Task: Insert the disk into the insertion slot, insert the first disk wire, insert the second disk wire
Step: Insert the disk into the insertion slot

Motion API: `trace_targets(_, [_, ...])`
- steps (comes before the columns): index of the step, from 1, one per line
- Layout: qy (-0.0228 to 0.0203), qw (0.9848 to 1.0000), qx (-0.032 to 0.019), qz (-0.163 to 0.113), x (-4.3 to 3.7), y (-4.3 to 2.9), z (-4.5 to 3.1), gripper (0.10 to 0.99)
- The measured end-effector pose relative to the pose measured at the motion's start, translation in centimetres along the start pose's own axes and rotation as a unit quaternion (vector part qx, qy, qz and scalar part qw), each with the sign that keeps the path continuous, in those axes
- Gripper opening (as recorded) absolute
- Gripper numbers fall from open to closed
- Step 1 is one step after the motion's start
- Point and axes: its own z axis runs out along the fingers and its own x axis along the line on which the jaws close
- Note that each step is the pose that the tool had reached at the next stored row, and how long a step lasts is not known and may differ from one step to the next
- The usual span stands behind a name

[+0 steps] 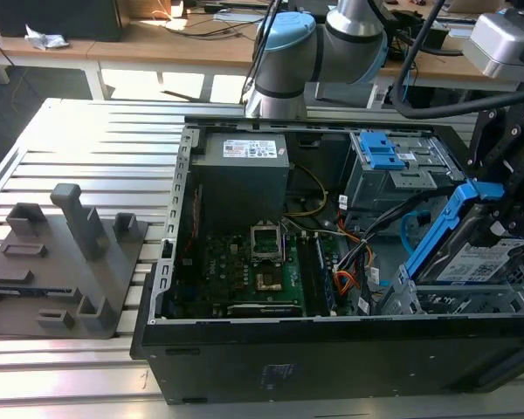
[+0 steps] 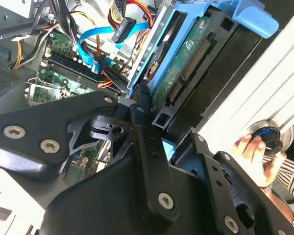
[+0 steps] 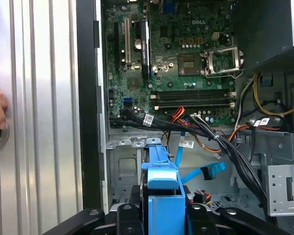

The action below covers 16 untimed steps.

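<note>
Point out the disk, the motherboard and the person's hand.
disk (image 1: 479,262): exterior view, on its white label.
motherboard (image 3: 169,73): first wrist view, bare board by the socket.
hand (image 2: 258,157): second wrist view, on the fingers.

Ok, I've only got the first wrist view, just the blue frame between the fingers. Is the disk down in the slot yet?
Observer: Not yet. In the exterior view the disk sits tilted, low end at the silver cage, other end raised.
Operator: Which face is up?
Observer: The white label faces up in the exterior view.
Operator: And that hand at my edge?
Observer: In the second wrist view the hand rests on a round black knob with a blue ring.
</note>
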Motion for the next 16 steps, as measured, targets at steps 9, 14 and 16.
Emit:
trace_targets(9, [0.0001,1.0,0.0,0.0,-0.01,-0.03,0.86,0.373])
trace_targets(14, [0.0,1.0,0.0,0.0,-0.02,-0.06,1.53,0.373])
trace_targets(16, [0.0001,1.0,0.0,0.0,-0.03,-0.07,1.71,0.373])
